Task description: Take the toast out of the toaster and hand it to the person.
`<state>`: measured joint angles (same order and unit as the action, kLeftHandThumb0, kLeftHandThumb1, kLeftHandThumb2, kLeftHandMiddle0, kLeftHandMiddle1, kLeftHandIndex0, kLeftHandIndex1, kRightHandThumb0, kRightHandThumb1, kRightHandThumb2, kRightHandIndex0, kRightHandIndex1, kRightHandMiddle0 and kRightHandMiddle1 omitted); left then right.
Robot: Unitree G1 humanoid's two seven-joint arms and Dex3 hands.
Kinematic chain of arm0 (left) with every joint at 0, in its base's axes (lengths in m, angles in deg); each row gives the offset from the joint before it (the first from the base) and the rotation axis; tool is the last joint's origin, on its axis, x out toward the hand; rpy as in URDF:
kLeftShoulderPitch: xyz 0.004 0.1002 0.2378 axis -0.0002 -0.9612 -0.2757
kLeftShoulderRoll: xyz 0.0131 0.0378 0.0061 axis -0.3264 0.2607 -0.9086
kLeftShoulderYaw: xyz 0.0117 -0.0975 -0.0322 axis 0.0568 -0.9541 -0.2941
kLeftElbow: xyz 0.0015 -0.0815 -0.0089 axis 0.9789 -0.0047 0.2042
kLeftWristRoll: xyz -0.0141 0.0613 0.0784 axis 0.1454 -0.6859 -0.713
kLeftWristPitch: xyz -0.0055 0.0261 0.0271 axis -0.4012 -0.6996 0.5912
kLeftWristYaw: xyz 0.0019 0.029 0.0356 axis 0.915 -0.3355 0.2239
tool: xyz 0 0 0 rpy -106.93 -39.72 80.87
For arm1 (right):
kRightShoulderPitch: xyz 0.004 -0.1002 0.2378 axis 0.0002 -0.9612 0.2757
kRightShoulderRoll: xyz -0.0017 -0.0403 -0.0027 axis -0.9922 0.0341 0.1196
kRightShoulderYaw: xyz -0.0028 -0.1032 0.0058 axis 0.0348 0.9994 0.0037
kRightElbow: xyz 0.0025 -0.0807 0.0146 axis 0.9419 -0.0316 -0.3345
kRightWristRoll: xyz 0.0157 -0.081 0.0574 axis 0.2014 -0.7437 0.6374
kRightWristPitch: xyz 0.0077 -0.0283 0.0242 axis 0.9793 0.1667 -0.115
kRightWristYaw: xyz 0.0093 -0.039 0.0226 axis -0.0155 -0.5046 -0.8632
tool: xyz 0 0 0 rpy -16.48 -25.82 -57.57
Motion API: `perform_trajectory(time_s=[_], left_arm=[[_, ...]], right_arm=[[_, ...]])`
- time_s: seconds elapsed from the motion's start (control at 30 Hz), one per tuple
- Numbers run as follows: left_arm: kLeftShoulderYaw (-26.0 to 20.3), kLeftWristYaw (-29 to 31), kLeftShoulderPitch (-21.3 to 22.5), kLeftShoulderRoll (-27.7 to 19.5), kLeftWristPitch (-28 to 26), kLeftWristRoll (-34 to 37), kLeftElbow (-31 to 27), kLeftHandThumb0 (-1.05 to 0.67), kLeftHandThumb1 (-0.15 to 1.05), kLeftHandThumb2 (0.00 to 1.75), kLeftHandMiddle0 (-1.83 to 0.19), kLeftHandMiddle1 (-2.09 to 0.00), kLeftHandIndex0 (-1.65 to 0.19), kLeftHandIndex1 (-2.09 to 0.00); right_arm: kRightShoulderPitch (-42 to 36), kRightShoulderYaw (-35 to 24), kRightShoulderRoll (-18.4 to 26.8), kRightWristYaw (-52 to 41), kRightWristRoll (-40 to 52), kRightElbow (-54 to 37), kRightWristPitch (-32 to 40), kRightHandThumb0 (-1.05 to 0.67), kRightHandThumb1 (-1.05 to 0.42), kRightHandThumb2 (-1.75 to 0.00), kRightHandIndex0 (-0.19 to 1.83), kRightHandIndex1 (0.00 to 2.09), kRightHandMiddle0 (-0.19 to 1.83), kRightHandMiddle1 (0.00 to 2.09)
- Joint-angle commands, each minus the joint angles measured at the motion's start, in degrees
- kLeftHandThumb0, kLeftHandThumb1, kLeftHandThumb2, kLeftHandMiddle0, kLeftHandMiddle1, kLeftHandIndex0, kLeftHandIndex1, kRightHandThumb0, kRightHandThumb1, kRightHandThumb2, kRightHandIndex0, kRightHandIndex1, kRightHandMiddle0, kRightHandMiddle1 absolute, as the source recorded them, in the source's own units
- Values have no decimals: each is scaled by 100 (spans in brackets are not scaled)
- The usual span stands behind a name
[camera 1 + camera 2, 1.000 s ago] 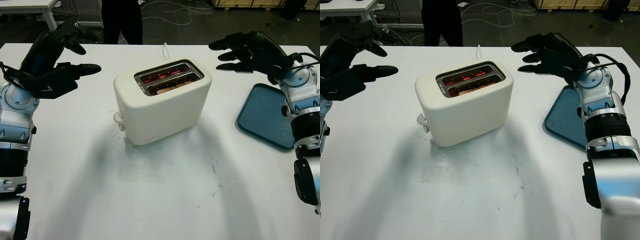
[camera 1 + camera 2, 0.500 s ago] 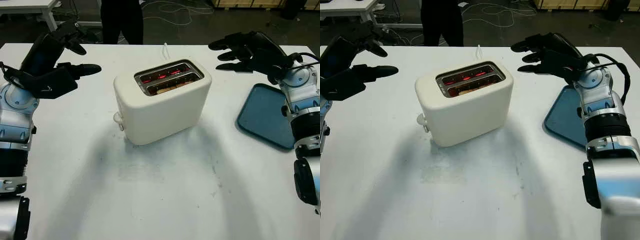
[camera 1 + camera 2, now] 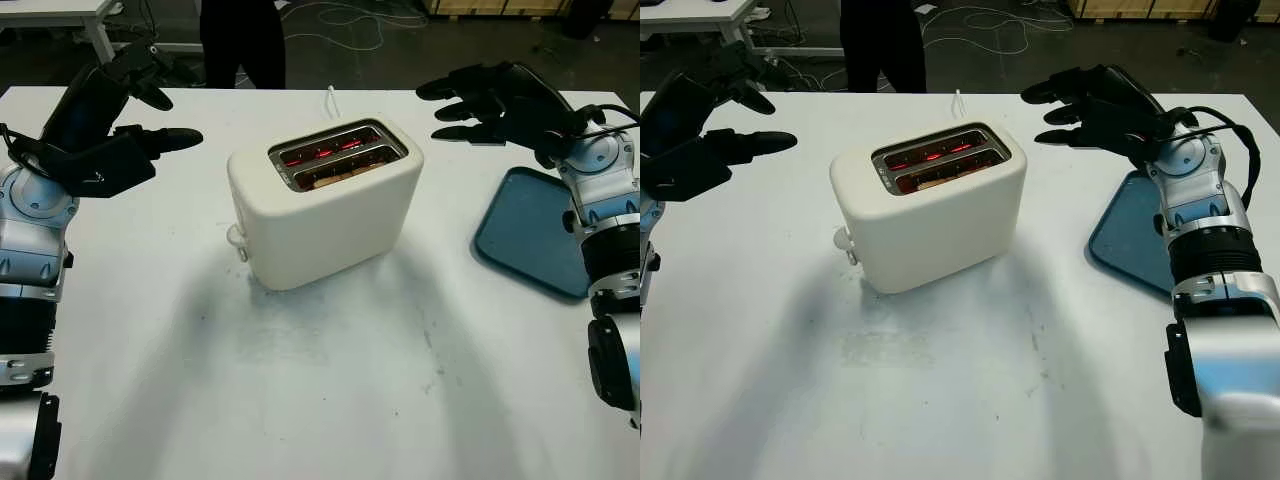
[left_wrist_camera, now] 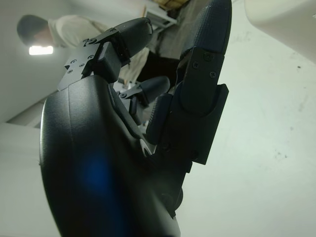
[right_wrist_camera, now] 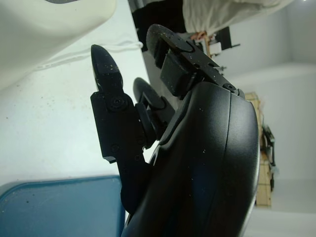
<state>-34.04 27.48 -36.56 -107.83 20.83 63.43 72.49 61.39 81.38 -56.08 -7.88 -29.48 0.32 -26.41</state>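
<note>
A cream two-slot toaster stands in the middle of the white table, its slots glowing red inside. Toast sits low in the nearer slot, only its brown top edge showing. My left hand hovers open above the table to the left of the toaster, holding nothing. My right hand hovers open to the right of the toaster, at about its top height, also holding nothing. A person in dark trousers stands beyond the table's far edge.
A blue tray lies on the table at the right, under my right forearm. The toaster's white cord runs off the far edge. Cables lie on the dark floor behind.
</note>
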Motion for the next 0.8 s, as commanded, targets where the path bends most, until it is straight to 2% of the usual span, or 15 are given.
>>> perform_trajectory(time_s=[0.0,0.77], left_arm=[[-20,39,14,6,35,37,-51,-76,87,0,-22,-129,-21,-110],[-40,32,-26,17,-143,7,-177,-78,88,0,-22,-129,-21,-109]], right_arm=[[64,8,34,-9,6,-30,-84,-34,-89,0,79,1,70,1],[38,30,43,25,-42,-75,5,-40,-89,0,76,0,69,0]])
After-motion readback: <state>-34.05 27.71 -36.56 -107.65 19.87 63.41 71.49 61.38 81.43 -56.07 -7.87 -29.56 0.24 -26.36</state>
